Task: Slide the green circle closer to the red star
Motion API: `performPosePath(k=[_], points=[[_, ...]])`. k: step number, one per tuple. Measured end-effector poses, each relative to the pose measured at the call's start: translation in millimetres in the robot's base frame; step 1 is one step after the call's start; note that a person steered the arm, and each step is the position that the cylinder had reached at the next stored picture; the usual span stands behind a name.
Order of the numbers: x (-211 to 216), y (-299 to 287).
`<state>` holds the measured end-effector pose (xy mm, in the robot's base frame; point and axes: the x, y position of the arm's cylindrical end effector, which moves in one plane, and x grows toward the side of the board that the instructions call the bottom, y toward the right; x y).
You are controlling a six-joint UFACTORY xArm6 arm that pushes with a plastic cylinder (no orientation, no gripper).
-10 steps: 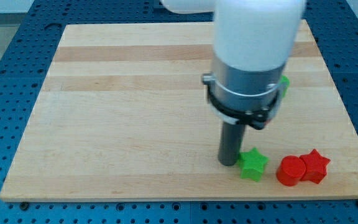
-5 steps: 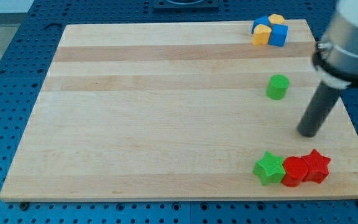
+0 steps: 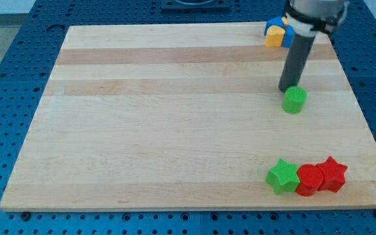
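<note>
now green circle (image 3: 294,100) touches my tip (image 3: 287,89)

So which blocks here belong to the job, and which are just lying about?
Job:
- green circle, my tip at its top-left edge
- red star, near the view's bottom right

Lying about:
- green star
- red round block, between the two stars
- yellow and blue blocks, partly hidden by the rod

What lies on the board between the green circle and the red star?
Only bare wood, in the camera view: the green circle sits around the view's mid-height, the red star near its bottom. My tip touches the circle's top-left edge.
</note>
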<state>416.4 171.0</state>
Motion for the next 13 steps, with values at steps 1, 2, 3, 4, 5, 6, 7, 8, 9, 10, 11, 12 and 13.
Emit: performPosePath(k=[1, 2, 3, 4, 5, 6, 7, 8, 9, 10, 11, 12, 13], points=[[42, 1], [49, 1], [26, -8], [29, -29], [60, -30], [78, -6], [86, 24], [79, 21], [54, 37], [50, 76], [67, 83], [85, 81], [71, 81]])
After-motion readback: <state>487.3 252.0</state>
